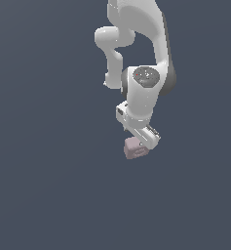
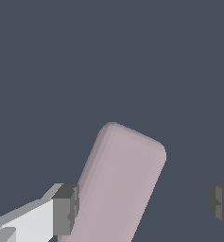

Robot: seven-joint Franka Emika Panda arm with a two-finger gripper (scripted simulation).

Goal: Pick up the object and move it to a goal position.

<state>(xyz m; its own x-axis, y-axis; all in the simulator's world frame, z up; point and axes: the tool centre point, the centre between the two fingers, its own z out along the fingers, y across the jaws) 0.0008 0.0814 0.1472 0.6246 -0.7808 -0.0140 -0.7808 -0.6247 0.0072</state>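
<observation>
Now tool [image 2: 142,208] straddles block [image 2: 118,184] — unclamped.

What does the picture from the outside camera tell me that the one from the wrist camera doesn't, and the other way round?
Only the exterior view shows the white jointed robot arm reaching down, with the small pale pinkish-mauve block sitting just under its tip.

Only the wrist view shows the tool close up: its two dark grey pads stand wide apart, one close beside the block and the other well clear of it, so nothing is clamped.

Both show the block and the plain dark blue-grey background.
</observation>
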